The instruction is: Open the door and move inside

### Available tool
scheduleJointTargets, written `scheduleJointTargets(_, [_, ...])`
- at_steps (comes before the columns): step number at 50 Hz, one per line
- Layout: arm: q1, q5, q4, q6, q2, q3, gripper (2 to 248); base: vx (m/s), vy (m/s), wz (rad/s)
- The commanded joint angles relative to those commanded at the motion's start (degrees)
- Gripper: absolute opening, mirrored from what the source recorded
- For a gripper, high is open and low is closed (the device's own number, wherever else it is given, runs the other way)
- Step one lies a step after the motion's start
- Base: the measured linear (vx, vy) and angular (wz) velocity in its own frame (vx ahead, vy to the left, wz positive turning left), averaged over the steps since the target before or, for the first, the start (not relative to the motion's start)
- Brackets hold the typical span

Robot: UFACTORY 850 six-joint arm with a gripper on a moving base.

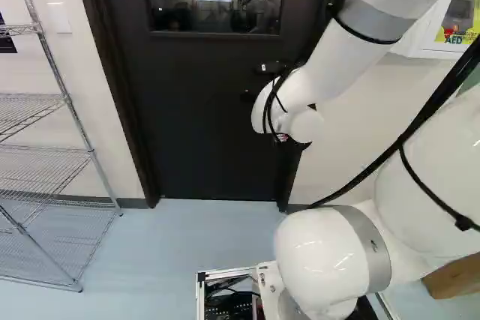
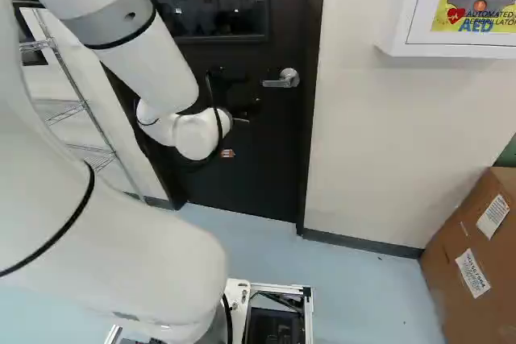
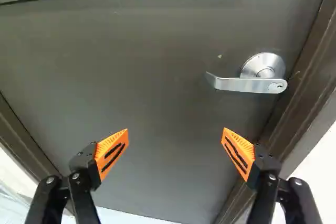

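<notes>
White arm [image 1: 330, 65] before a closed dark door [image 1: 202, 110].
The hand [image 2: 242, 96] stands wide, nothing between its fingers [image 3: 112, 152], seemingly short of the door, dark against dark; the silver handle [image 3: 244, 84] sits ahead of it, near the frame [image 3: 310, 66].

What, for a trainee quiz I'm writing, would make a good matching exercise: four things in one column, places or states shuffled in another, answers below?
Things
1. Handle
2. Fingers
3. Wire shelves
4. Cardboard box

Places or states
A. Brown, at the right of the right base view
B. Silver, mounted on the dark door
C. At the left of the left base view
D. Spread apart, nothing held between them

Right pairs: 1-B, 2-D, 3-C, 4-A
</notes>
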Motion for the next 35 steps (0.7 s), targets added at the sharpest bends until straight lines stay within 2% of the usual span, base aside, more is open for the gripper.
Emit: scheduleJointTargets(35, [-0.19,0.00,0.00,0.00,-1.36,-5.88,247,0.000,0.000,0.000])
